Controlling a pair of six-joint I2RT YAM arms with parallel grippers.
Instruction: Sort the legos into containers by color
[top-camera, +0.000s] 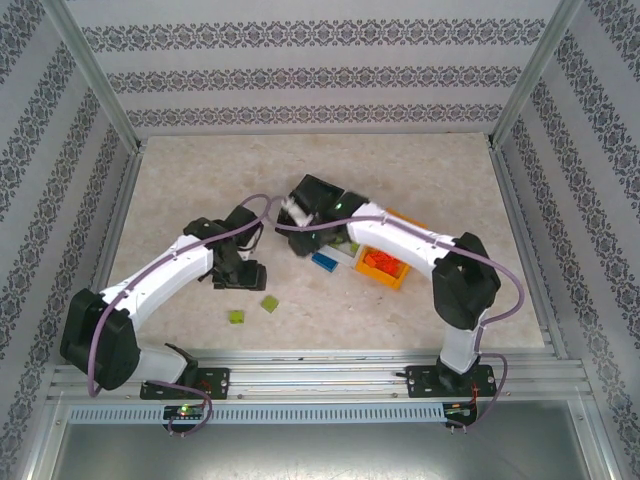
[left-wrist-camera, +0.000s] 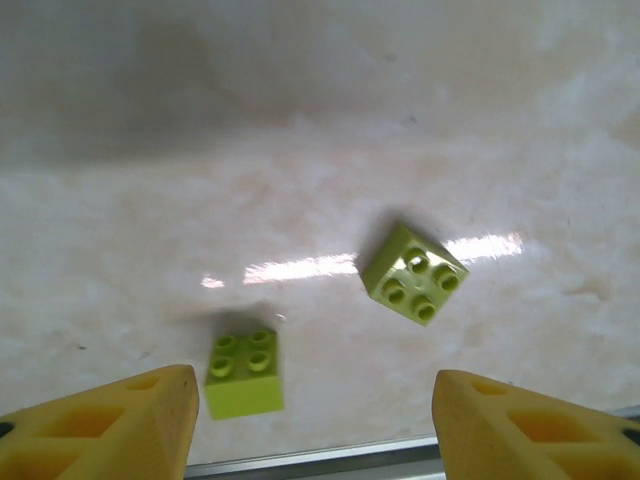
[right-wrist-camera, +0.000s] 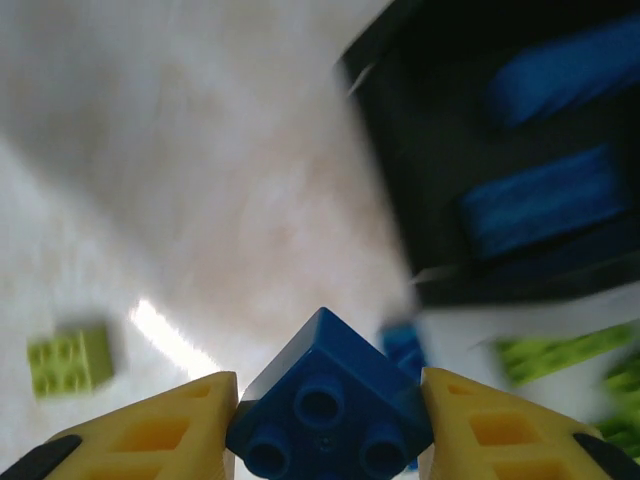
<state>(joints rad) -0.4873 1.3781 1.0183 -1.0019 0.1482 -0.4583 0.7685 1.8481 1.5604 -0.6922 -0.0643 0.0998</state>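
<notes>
Clamped corner-to-corner in the right end effector (right-wrist-camera: 325, 392), the small blue studded plastic brick (right-wrist-camera: 322, 370) may twist out short of the black plastic bin (right-wrist-camera: 392, 175) ahead.

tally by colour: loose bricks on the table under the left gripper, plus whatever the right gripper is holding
lime green studded plastic bricks, loose on the table: 2
blue studded plastic brick, clamped in the right gripper: 1
total: 3
</notes>
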